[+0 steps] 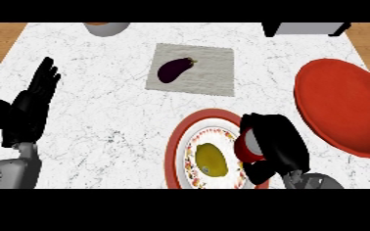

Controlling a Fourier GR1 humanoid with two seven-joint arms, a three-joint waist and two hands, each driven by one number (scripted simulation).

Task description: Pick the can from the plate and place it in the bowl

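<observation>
A red-rimmed plate [178, 147] with a patterned inner ring and a yellow fruit on it lies at the lower middle of the counter. Over its right rim my right hand [278, 142] is curled round a red can [245, 149] with a pale top, and the hand hides most of the can. Whether the can touches the plate I cannot tell. A large red bowl [336, 103] sits to the right, partly cut off by the view's edge. My left hand [33, 103] rests open at the far left, fingers up, away from everything.
A dark purple eggplant [175, 70] lies on a beige mat [209, 78] behind the plate. A grey round vessel [107, 28] stands at the back left and a light grey box-shaped object [303, 28] at the back right.
</observation>
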